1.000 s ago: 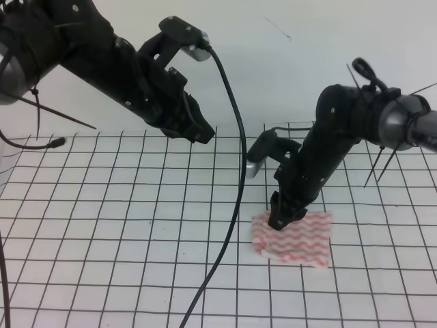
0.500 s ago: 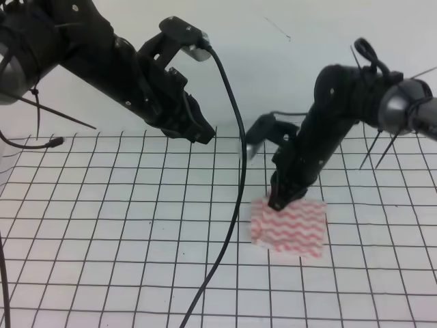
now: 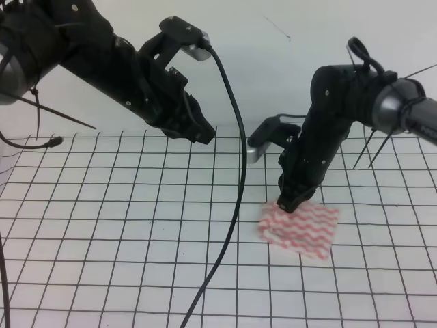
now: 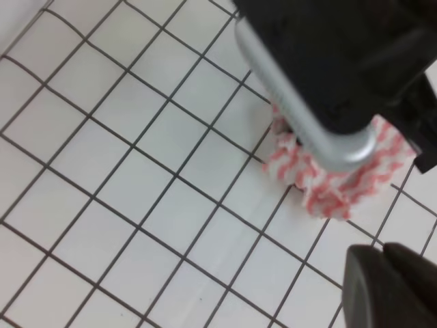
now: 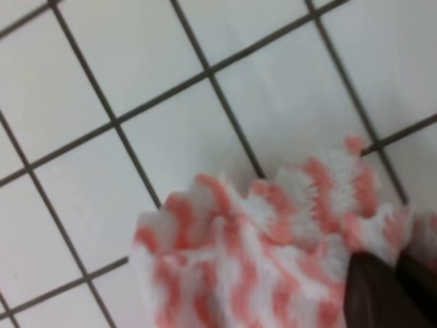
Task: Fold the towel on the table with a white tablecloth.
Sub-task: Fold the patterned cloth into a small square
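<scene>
The towel (image 3: 301, 229), white with red-pink wavy stripes, lies folded small on the grid-printed tablecloth (image 3: 102, 225) right of centre. My right gripper (image 3: 287, 203) is shut on the towel's back-left edge, holding that edge slightly raised. In the right wrist view the bunched towel (image 5: 273, 253) runs into the dark fingertips (image 5: 382, 294) at the bottom right. My left gripper (image 3: 203, 134) hangs well above the table at the back left of the towel, its jaws together and holding nothing. The left wrist view shows the towel (image 4: 341, 184) partly hidden by the right arm.
A thick black cable (image 3: 229, 205) drops from the left arm to the table's front edge, just left of the towel. A thin black wire (image 3: 34, 144) lies at the far left. The right arm's silver wrist camera (image 4: 300, 109) overhangs the towel.
The right gripper has lifted the towel's edge and carried it up, then slightly right; the towel has shifted with it. The left arm has stayed still.
</scene>
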Robot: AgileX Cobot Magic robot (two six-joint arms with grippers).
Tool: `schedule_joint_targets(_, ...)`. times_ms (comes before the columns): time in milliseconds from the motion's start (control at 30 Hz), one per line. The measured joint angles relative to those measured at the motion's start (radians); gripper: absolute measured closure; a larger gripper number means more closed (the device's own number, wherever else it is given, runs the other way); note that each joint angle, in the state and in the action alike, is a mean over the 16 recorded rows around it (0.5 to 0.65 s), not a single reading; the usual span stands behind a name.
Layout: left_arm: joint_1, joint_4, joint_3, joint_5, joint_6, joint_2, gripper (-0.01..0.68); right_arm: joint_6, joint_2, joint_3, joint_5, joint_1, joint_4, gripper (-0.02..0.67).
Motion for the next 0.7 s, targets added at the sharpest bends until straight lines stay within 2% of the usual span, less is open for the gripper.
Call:
schedule_joint_targets(133, 0.0, -0.001, 0.0, 0.001, 0.0, 0.0, 0.673, 0.007, 0.007, 0.0, 0.004, 0.0, 0.007, 0.581)
schedule_joint_targets(500, 0.0, -0.001, 0.0, 0.008, -0.002, -0.001, 0.673, -0.049, -0.027, 0.002, 0.038, 0.001, 0.109, 0.411)
schedule_joint_targets(700, 0.0, 0.0, 0.0, 0.01, -0.002, -0.009, 0.673, -0.071, -0.044, 0.021, 0.058, 0.005, 0.155, 0.381)
